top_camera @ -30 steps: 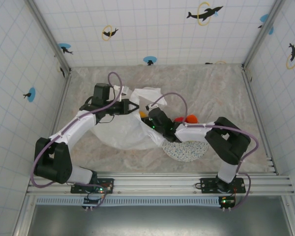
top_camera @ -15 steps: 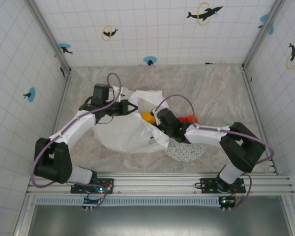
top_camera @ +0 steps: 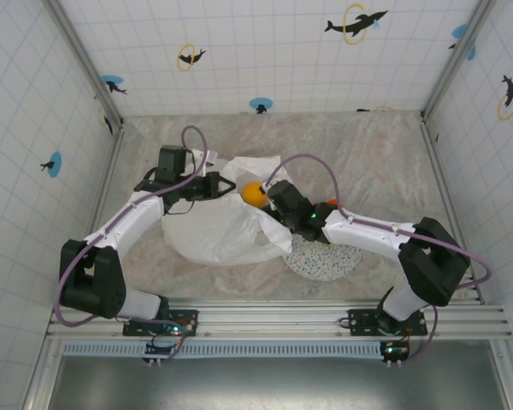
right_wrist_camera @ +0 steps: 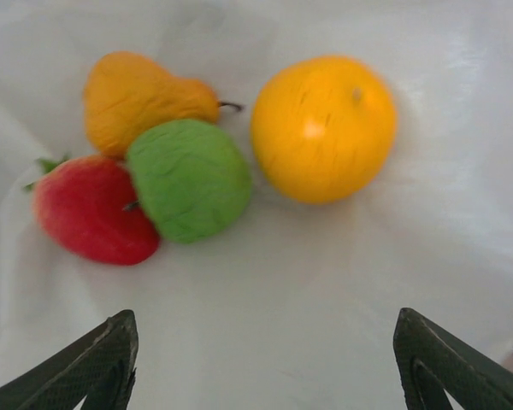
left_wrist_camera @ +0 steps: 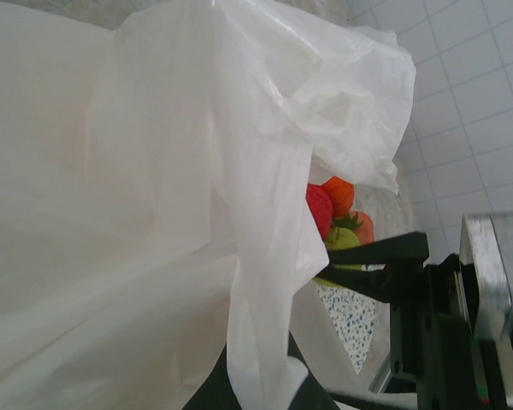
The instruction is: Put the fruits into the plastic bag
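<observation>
White film of the plastic bag (right_wrist_camera: 265, 273) under four fruits; right jaws spread wide and empty above them, left jaws clenched on the bag's rim.

Through the right wrist view I see the orange citrus (right_wrist_camera: 323, 128), green apple (right_wrist_camera: 188, 179), strawberry (right_wrist_camera: 90, 209) and a yellow-orange pear (right_wrist_camera: 145, 98) lying on the bag's film. More fruits (left_wrist_camera: 329, 209) sit at the speckled plate (top_camera: 325, 260) on the bench (top_camera: 368, 154), just beside the bag. From overhead the citrus looks close to the mouth, so I judge it could roll out if the rim sags. I'd hold the left arm high and steady, lift the right arm straight up so its fingers don't snag the thin film, then reach for the nearest fruit at the plate.
</observation>
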You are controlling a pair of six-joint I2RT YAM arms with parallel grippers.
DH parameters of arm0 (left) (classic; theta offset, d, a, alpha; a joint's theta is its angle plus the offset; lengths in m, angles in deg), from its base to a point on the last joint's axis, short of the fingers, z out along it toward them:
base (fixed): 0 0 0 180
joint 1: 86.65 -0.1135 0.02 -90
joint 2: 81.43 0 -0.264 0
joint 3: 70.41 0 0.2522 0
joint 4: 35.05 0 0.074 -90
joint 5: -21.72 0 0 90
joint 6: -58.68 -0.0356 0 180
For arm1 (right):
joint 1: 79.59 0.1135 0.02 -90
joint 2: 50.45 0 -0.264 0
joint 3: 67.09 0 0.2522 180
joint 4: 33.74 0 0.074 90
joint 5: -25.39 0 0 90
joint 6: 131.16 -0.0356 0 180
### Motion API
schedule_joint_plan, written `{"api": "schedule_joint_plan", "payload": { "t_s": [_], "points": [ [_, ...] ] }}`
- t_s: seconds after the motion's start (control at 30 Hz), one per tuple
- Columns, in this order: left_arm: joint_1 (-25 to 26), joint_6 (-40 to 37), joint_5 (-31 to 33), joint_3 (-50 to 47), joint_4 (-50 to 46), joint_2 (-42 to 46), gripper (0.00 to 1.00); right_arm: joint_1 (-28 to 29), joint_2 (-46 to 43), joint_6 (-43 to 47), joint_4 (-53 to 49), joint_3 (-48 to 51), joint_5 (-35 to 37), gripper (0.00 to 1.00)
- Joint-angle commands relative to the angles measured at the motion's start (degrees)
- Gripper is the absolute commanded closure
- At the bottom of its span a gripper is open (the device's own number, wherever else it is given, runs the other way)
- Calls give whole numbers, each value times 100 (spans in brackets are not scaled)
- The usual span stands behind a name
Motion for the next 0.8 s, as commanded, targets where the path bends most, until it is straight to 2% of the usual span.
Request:
{"api": "schedule_joint_plan", "payload": {
  "t_s": [0.0, 0.03, 0.13, 0.17, 0.23, 0.3, 0.4, 0.47, 0.53, 0.67, 0.77],
  "points": [
    [-37, 51, -84, -11, 44, -122, 100, 94, -175, 514, -120, -200, -750, 19],
    [-41, 56, -94, -12, 51, -132, 100, 66, -189, 441, -185, -211, -389, 19],
    [-37, 58, -93, -45, 75, -141, 100, 26, -97, -116, -768, -370, 1890, 19],
    [-37, 44, -93, -40, 72, -140, 100, 41, -52, -123, -924, -431, 2394, 20],
    [-35, 5, -75, -60, 78, -132, 100, 166, 14, 72, -1049, -471, 3033, 20],
    [-37, -68, -82, -122, 135, -99, 100, 259, 50, 265, -1049, -470, 3236, 19],
    [-26, -215, -256, -262, 327, -25, 100, 151, 16, 208, -921, -456, 2386, 19],
    [8, -343, -371, -345, 461, 62, 100, 20, -42, 87, -479, -293, 1455, 19],
    [67, -505, -420, -419, 533, 154, 100, -154, -21, -105, -151, -198, 911, 19],
    [121, -810, -407, -547, 674, 229, 100, -557, 130, -668, 115, -303, -63, 21],
    [133, -873, -401, -542, 649, 202, 100, -788, 158, -1016, 273, -311, -539, 24]
  ]
}}
